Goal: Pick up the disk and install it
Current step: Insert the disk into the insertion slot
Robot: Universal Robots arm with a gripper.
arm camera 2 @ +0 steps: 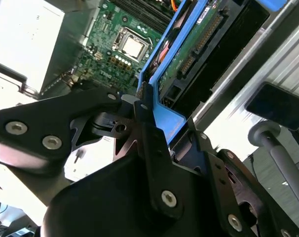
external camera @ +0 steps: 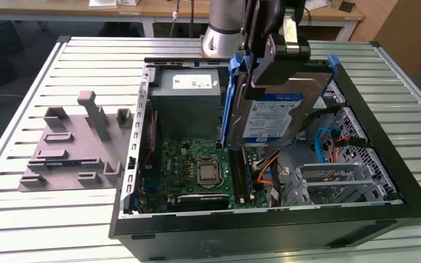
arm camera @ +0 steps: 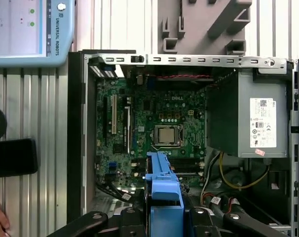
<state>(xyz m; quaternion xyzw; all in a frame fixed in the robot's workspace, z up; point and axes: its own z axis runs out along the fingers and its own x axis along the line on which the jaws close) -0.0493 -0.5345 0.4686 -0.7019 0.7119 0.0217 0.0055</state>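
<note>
- The table (external camera: 20, 230) is a pale metal top of long parallel slats and spans the whole exterior view.
- The computer case (external camera: 269, 230) is a black tower lying on its side with the side panel off. It takes up the centre and lower right of the exterior view.
- A grey fixture plate (external camera: 72, 148) with matt blocky posts and slots lies flat on the slats at the exterior view's left, beside the case.
- The power supply (external camera: 188, 104) is a plain grey sheet-metal box with a small white sticker, in the case's upper-left corner.
- The motherboard (external camera: 195, 170) is green and densely studded, and lies flat on the case floor below the power supply.
- The disk (external camera: 276, 115) is a flat silver rectangle with a white-and-blue label and a blue plastic carrier frame. It hangs on edge, slightly tilted, over the open case at upper centre-right. I cannot tell whether its lower edge touches anything inside.
- The gripper (external camera: 269, 71) is black and angular, clamped onto the disk's upper end. In the second wrist view its fingers (arm camera 2: 148, 143) press against the blue frame.
- The processor socket (external camera: 208, 171) is a small shiny square at the board's centre.
- Thin orange cables (external camera: 269, 164) curl just beneath the disk.
</note>
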